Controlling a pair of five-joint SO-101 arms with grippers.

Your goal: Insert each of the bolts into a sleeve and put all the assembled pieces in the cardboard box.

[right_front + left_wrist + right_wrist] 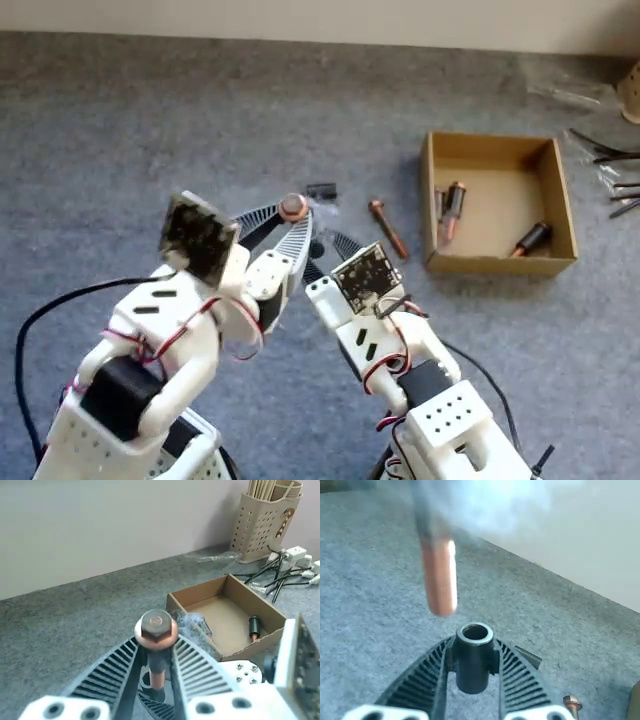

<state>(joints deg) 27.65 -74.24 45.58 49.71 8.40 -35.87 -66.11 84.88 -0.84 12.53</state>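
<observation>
- My left tool [156, 645] is clamped on a bolt [156, 627] just under its hex head. The shank hangs down between the ribbed fingers [120, 666], and its lower end is hard to make out against them.
- My right tool [473, 645] is closed around a black sleeve [472, 660], which stands upright with its open mouth facing up.
- From above, my left tool's fingers lie beside the tips of my right tool, and what it holds shows between its fingers.
- In the right wrist view the copper shank is blurred, and its top is lost in a grey smear.
- The tip of the bolt is above the sleeve's mouth and a little to one side. It has not entered the sleeve. I cannot tell how far apart they are in depth.
- A loose bolt [388, 228] lies on the grey bench [150, 120] between my tools and the cardboard box [430, 200].
- A loose sleeve [321, 190] lies just beyond the held bolt's head.
- Two assembled pieces [452, 208] rest inside the box, one near its nearer wall and one toward the far corner.
</observation>
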